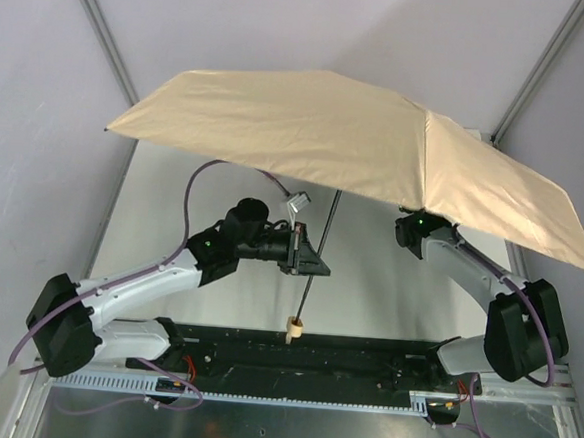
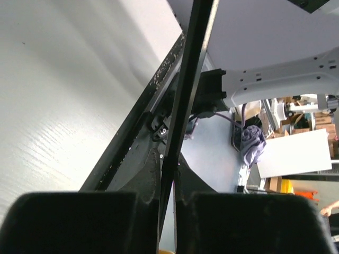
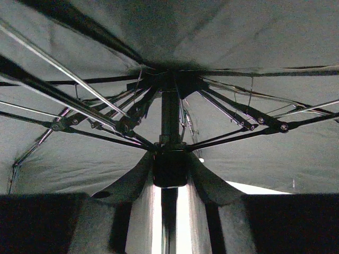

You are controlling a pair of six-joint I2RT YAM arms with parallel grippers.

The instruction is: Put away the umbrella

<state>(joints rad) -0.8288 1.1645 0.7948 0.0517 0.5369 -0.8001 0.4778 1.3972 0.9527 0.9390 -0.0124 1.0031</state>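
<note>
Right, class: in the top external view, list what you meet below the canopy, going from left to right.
The left arm's elbow → umbrella's wooden handle → right arm's wrist → right arm's elbow. The canopy spans nearly the whole width, so it has no place in the order.

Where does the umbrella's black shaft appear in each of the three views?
Top external: the shaft slants from under the canopy down to the handle, centre.
Left wrist: the shaft rises as a dark bar from between the fingers, bottom centre to top.
Right wrist: the shaft stands vertical, centre, up to the rib hub.
Shared landmark: the canopy, its underside filling the right wrist view; absent from the left wrist view.
</note>
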